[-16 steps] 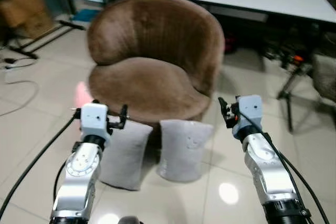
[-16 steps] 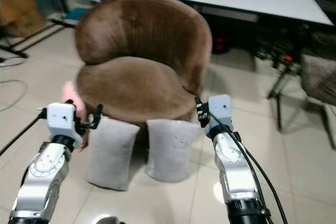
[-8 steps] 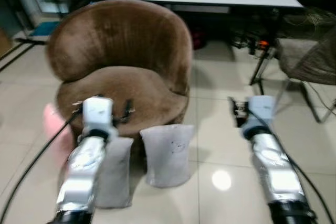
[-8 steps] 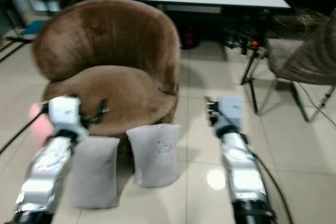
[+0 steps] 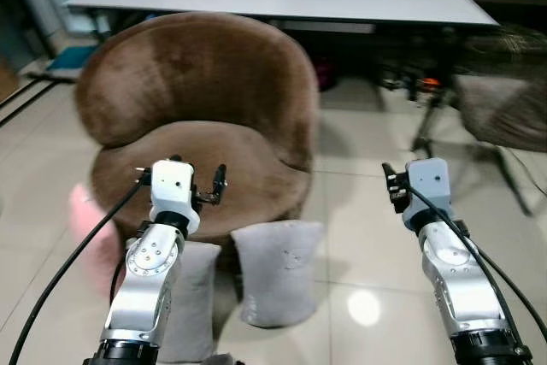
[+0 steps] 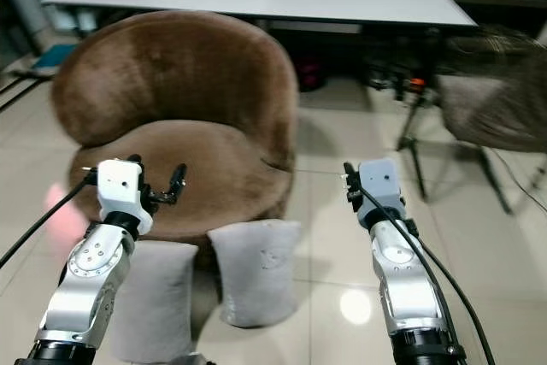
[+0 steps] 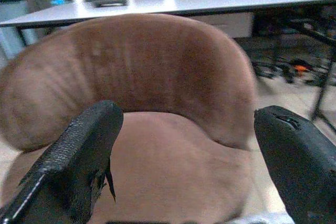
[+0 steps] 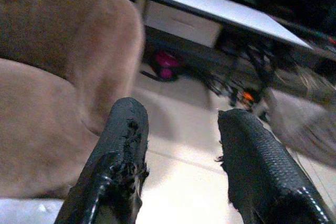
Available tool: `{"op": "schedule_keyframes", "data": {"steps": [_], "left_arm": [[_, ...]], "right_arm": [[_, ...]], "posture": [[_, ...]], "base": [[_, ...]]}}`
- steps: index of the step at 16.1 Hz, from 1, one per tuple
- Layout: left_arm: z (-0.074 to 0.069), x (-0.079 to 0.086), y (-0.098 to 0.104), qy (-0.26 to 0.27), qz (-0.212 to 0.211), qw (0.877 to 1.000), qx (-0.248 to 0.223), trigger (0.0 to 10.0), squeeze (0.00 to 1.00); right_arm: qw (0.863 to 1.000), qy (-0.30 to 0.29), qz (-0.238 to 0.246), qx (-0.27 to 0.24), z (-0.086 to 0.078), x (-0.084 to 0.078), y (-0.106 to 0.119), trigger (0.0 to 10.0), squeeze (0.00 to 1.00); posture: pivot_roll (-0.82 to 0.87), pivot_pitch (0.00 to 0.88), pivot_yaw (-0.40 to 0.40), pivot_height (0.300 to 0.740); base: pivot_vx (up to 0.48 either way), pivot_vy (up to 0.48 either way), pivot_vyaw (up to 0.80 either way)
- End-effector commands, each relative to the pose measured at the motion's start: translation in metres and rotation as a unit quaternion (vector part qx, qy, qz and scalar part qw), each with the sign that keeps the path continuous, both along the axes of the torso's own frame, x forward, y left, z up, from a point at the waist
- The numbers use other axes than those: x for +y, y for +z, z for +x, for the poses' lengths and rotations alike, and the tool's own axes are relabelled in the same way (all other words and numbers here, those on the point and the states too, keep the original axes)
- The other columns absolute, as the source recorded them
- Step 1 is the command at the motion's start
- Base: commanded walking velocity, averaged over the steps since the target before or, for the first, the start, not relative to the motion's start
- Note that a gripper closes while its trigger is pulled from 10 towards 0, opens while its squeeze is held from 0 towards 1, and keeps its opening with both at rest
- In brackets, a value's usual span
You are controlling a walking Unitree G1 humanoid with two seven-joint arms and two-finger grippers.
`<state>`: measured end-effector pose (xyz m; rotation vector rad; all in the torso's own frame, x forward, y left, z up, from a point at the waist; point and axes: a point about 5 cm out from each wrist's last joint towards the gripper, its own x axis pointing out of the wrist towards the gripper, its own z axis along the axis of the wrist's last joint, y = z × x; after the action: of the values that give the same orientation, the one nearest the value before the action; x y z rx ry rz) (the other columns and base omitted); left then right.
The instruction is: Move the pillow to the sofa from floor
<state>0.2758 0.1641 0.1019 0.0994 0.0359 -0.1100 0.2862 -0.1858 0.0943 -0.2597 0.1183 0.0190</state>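
Partly hidden: left pillow (image 5: 192, 297) behind left hand (image 5: 181, 191) | both hands open

Two silver, segmented metal arms end in pale grey box-shaped wrist housings; black cables trail back along each. The left pincer (image 7: 184, 145) and right pincer (image 8: 181, 150) carry long black fingers with textured, frayed rubber pads.

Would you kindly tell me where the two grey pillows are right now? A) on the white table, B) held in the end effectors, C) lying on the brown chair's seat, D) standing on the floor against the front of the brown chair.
D: both grey pillows stand on the tiled floor against the front of the brown chair, whose seat is bare.
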Motion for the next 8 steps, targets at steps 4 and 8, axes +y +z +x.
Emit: {"op": "schedule_keyframes", "data": {"steps": [4,8], "left_arm": [[-0.0028,0.0123,-0.0004,0.022,0.011,1.000,0.001,10.0,0.00],[-0.0025,0.0125,-0.0009,0.023,0.012,1.000,0.002,10.0,0.00]], "right_arm": [[0.999,0.034,0.023,-0.016,0.0088,0.0188,0.0060,10.0,0.00],[0.998,0.025,0.059,-0.022,0.0088,0.0172,0.0075,10.0,0.00]], "posture": [[0.03,0.000,-0.010,0.740],[0.03,0.000,-0.011,0.740]], "base": [[0.260,0.000,0.40],[0.183,0.000,0.00]]}}
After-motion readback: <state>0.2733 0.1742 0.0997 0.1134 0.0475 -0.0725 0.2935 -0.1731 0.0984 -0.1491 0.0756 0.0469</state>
